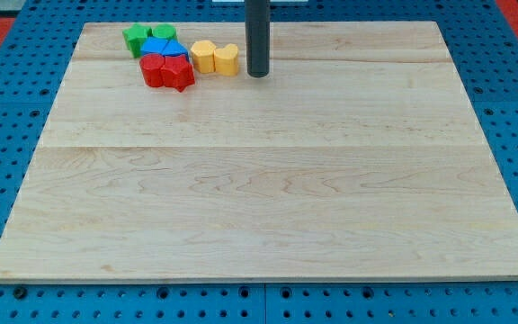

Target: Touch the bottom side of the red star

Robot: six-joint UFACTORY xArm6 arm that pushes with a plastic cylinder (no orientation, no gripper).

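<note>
The red star [179, 73] lies near the view's top left on the wooden board [268, 198], touching a second red block [155, 69] on its left. My tip [257, 74] is the lower end of a dark upright rod. It stands to the right of the star, about level with it, with two yellow blocks between them. The tip touches no block.
Two blue blocks sit just above the red pair, with two green blocks [137, 38] [163, 33] above them. A yellow hexagon-like block [203, 56] and a yellow heart-like block [227, 59] sit right of the star. A blue pegboard [511, 135] surrounds the board.
</note>
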